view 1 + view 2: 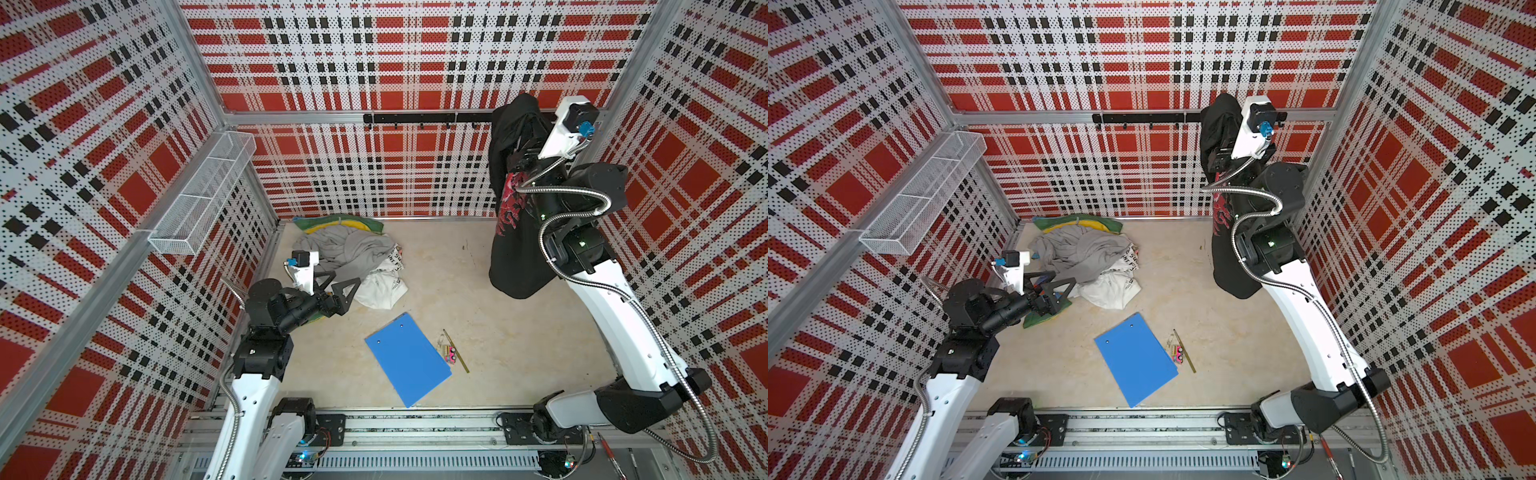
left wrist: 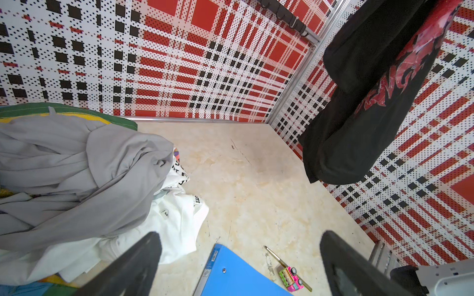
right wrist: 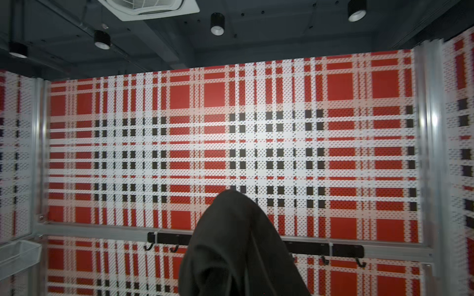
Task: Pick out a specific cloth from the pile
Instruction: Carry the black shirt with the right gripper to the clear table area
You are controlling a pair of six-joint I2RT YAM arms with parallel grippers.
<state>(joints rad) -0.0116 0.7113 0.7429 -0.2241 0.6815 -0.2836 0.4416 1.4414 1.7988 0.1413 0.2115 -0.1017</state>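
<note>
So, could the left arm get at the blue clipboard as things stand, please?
Probably yes. The left gripper is open and empty at the edge of the pile, and only bare table lies between it and the blue clipboard. The clipboard lies flat, so gripping it may be awkward.

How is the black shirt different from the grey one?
The black shirt hangs up in the air; the grey one lies crumpled in the pile. The black shirt has a red print; the grey one is plain. Both are soft clothes.
</note>
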